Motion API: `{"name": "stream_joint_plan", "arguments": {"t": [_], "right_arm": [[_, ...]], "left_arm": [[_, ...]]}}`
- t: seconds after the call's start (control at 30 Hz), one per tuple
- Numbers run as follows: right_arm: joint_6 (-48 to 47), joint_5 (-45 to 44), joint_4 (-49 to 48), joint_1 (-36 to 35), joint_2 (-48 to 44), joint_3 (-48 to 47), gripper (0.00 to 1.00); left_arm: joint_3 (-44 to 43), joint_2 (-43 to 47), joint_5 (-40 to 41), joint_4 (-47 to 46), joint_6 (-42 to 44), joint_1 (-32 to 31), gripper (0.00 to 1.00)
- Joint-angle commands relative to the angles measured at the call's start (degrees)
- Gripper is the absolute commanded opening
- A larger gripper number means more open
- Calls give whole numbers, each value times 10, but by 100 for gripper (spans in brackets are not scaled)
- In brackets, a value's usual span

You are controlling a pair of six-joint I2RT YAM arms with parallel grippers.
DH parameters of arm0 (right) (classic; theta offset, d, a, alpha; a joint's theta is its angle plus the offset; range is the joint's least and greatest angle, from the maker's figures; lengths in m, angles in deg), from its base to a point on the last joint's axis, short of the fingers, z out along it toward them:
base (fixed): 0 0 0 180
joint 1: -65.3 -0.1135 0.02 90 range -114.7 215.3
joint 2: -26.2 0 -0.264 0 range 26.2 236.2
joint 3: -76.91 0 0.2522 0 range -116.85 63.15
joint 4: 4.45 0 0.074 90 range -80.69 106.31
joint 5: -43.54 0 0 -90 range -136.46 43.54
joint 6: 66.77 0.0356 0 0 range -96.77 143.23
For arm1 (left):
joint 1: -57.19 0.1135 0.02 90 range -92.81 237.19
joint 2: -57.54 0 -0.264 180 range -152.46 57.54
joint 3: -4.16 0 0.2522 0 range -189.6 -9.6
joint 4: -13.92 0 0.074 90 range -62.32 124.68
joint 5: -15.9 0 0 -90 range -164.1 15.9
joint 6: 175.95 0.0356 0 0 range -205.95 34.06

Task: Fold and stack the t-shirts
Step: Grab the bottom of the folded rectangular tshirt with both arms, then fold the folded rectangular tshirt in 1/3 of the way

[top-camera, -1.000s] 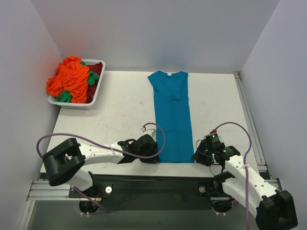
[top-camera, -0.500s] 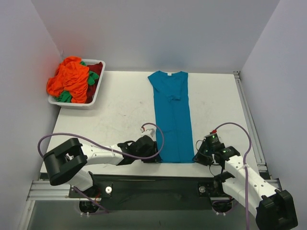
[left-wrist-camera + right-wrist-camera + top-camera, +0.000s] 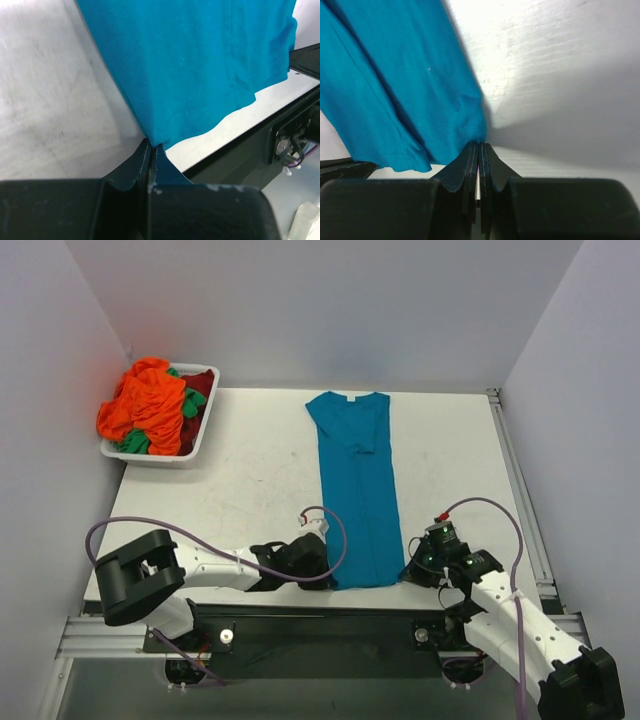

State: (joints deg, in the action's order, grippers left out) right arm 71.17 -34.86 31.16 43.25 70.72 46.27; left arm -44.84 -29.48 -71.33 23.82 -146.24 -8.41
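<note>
On the white counter (image 3: 250, 470) we see one teal-blue t-shirt (image 3: 358, 480) laid out as a long narrow strip right of centre, collar at the far edge and hem at the near edge. Its sleeves are turned in, so we judge the side folds done and the end-to-end fold yet to come. The white tray (image 3: 207, 428) at the far left holds a crumpled heap of orange, green and dark red t-shirts (image 3: 150, 405), none folded, and we see no stack anywhere, so most of the job remains. The left hand (image 3: 151, 147) has its jaws pressed together on the near-left corner of the hem. The right hand (image 3: 478, 145) is likewise clamped on the near-right corner, both low at the counter's near edge.
</note>
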Motion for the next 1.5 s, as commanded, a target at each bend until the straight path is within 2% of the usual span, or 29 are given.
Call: {"name": "stream_joint_plan", "arguments": {"t": [0.0, 0.2, 0.33, 0.5, 0.7, 0.87, 1.0, 1.13, 1.27, 1.47], "right_arm": [[6, 17, 39, -25, -31, 13, 0], [53, -10, 93, -98, -101, 18, 0], [98, -36, 115, -185, -130, 15, 0], [153, -103, 123, -286, -109, -10, 0], [136, -175, 124, -313, -37, -89, 0], [99, -227, 127, -301, 36, -176, 0], [58, -244, 121, -258, 128, -264, 0], [2, -226, 81, -174, 193, -320, 0], [-56, -186, 53, -103, 270, -383, 0], [-94, -122, -18, -29, 386, -455, 0]], "left_arm": [[28, 19, -12, 68, -11, -20, 0], [59, 85, -12, 117, -8, -25, 0], [51, 126, -14, 159, 0, -31, 0], [50, 143, -8, 188, -2, -37, 0], [10, 152, 4, 202, 18, -27, 0], [-60, 121, -4, 205, 60, 13, 0], [-122, 81, -26, 197, 82, 69, 0], [-209, 27, -47, 198, 102, 143, 0], [-284, -34, -58, 208, 113, 191, 0], [-384, -132, -67, 223, 135, 252, 0]]}}
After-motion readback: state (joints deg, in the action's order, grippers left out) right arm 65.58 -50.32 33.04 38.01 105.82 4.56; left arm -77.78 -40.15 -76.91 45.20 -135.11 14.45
